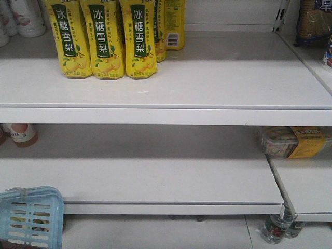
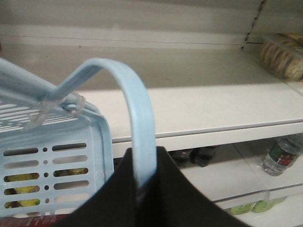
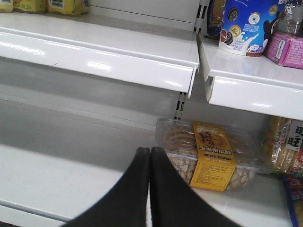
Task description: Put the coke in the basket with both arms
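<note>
The light blue basket (image 1: 31, 215) hangs at the lower left of the front view, in front of the bottom shelf. In the left wrist view my left gripper (image 2: 142, 189) is shut on its arched blue handle (image 2: 137, 118), and the slotted basket wall (image 2: 52, 142) is just to its left. Yellow-green items show through the slots. My right gripper (image 3: 150, 156) is shut with nothing in it, above a white shelf and just short of a clear cookie box (image 3: 208, 151). No coke shows clearly. Two dark bottles (image 2: 196, 156) stand under the shelf edge with their labels hidden.
Yellow cartons (image 1: 101, 36) with green labels stand on the top shelf. The cookie box (image 1: 293, 141) lies on the right middle shelf. Clear water bottles (image 1: 275, 228) stand at the bottom right. A white shelf lip (image 3: 118, 66) juts out above my right gripper.
</note>
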Available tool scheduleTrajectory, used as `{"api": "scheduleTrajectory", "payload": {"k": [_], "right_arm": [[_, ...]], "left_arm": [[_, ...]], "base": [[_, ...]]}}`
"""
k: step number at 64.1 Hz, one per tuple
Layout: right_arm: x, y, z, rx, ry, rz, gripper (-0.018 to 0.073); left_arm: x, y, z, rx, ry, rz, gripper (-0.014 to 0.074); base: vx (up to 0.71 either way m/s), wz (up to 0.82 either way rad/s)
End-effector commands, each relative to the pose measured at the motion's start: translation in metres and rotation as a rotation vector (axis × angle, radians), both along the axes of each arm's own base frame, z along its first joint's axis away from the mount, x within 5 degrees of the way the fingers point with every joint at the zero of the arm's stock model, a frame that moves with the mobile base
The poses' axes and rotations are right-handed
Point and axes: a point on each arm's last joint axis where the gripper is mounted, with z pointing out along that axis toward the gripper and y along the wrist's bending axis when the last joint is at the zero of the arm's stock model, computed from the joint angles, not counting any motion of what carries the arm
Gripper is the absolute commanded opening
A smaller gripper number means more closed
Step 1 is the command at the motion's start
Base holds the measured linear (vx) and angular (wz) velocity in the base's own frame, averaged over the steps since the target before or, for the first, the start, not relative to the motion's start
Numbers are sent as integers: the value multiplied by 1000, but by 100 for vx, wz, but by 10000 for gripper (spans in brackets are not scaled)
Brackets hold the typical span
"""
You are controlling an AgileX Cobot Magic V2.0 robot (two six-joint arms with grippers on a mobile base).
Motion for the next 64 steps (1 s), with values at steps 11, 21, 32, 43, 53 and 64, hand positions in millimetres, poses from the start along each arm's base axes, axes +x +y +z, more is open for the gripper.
{"api": "scheduleTrajectory", "payload": {"k": [11,21,32,43,53,64], "right_arm": [[0,2,12,-29,-67,22,-9],[0,2,12,-29,-67,22,-9],[0,2,12,-29,-67,22,-9],[0,2,12,-29,-67,22,-9],[0,2,12,-29,-67,22,-9],[0,2,12,-30,-66,20,-9]], "left_arm": [[10,10,7,104,-339,104,-6],[12,12,1,147,-411,119,-6],[12,12,1,191,-423,114,-6],[12,12,2,194,-431,116,-6],[13,14,3,198,-445,151,-6],[13,16,3,206,-441,186,-6]], "base": [[0,0],[0,0],[0,0],[0,0],[0,0],[0,0]]}}
